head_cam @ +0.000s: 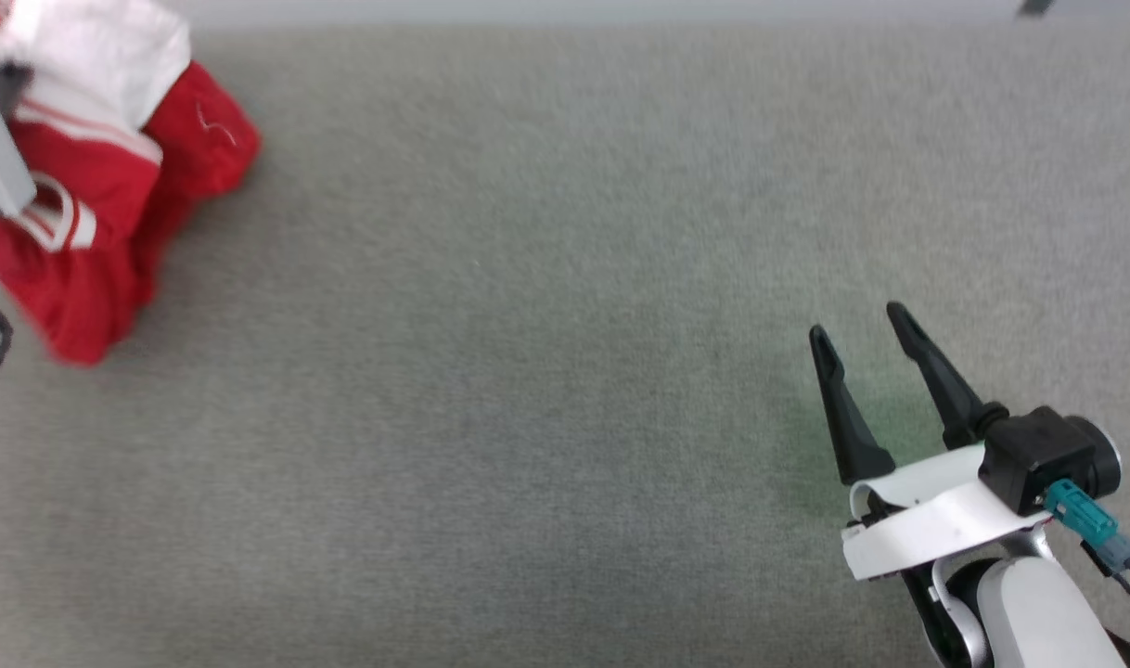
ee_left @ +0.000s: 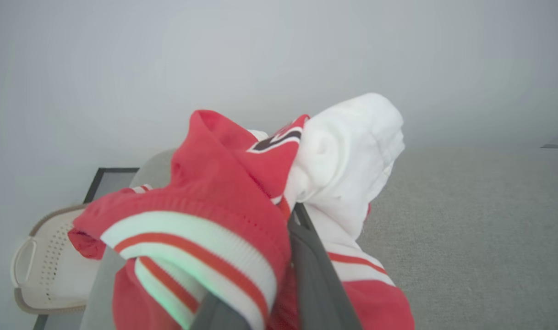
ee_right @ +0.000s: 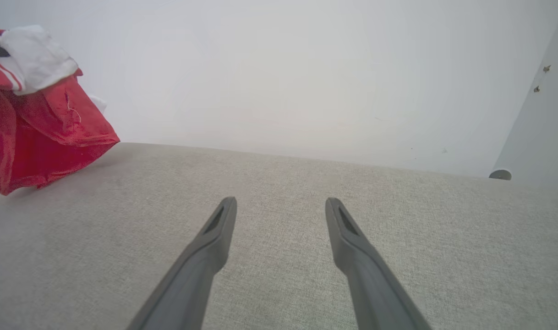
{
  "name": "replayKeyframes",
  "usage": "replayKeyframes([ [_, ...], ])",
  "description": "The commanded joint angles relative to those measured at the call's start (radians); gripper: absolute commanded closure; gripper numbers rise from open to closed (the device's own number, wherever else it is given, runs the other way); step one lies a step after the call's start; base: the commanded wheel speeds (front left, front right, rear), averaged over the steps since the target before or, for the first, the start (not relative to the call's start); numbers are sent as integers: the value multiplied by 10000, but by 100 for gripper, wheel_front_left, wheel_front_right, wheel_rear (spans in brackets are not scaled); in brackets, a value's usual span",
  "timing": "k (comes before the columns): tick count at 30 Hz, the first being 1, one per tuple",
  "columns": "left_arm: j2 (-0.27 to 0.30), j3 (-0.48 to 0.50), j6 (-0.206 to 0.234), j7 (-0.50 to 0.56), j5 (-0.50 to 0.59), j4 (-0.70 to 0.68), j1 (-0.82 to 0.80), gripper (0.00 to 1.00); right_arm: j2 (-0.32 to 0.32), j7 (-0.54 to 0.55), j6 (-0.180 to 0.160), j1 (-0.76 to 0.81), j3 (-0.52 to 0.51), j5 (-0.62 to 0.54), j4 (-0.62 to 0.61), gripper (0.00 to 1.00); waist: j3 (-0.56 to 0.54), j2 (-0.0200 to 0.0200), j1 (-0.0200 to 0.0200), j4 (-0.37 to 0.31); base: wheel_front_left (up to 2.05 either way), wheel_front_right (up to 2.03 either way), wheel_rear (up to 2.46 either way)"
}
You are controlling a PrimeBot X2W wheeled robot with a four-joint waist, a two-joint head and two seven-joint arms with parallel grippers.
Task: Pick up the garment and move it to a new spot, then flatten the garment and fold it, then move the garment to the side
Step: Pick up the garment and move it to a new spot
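Observation:
The garment (head_cam: 110, 204), red with white sleeves and red-white striped trim, hangs bunched at the far left of the grey table. My left gripper (ee_left: 292, 220) is shut on it: its dark fingers (ee_left: 315, 275) run up into the folds and their tips are buried in cloth. A black, white-outlined patch shows among the folds. In the right wrist view the garment (ee_right: 41, 133) hangs at the left with its lower edge at or just above the table. My right gripper (head_cam: 857, 323) stands open at the lower right over bare table, its fingers (ee_right: 215, 243) spread with nothing between them.
The grey fabric-covered table (head_cam: 546, 371) stretches wide between the two arms. A white perforated basket (ee_left: 45, 270) sits beyond the table's left end, beside a dark frame (ee_left: 105, 178). A pale wall backs the far edge, with a pale post (ee_right: 535, 119) at the right.

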Motion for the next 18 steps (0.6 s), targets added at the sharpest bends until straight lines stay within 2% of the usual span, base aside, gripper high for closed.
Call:
replayKeyframes([
  [1,54,-164,-70,-304,167,-134,-243,100,43,-1,-3,255,-45,19,53,0,-1123,0,0,556,0,0,0],
  [8,-43,-891,-169,-766,347,-511,-797,100,158,4,-3,715,-128,57,181,0,-2071,0,0,772,0,0,0],
  [14,-227,-1517,-186,-441,158,-1205,-944,100,168,35,-3,1025,-390,-26,135,0,-2560,0,0,761,0,0,0],
  [18,-448,-1868,-193,-19,-209,-1939,-719,100,149,6,-3,1225,-771,-164,90,0,-2723,0,0,464,0,0,0],
])
